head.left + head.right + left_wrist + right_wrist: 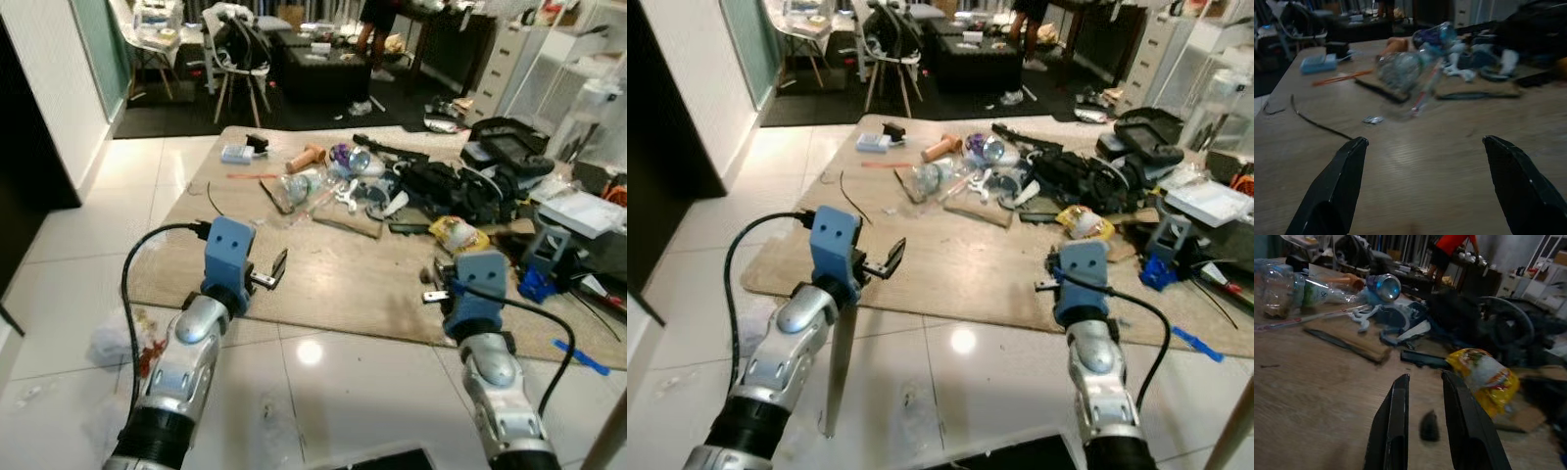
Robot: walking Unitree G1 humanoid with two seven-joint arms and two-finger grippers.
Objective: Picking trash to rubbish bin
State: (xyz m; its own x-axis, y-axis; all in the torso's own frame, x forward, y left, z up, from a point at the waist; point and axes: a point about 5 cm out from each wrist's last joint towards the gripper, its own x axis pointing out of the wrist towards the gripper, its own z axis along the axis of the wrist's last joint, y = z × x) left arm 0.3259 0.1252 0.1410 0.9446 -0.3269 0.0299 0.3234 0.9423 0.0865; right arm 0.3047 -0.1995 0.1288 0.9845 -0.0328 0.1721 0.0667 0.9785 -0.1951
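Observation:
Trash lies scattered on a tan wooden table: a crumpled clear plastic bottle [299,186], a blue can [358,162] and a yellow snack bag [458,233]. My left gripper [269,274] hovers over the table's near left part, open wide with nothing between its fingers. The bottle [1400,68] is well ahead of it. My right gripper [431,294] hangs over the table's near right part, partly open and holding nothing. The yellow bag [1484,377] lies just ahead of it and slightly to the right, with a small dark scrap [1428,426] on the table under the fingers.
Black bags and straps [451,186] pile up at the table's back right, beside a blue object [534,279]. White crumpled plastic [113,343] lies on the tile floor at my left. A chair [240,49], dark tables and a person [377,29] stand far back.

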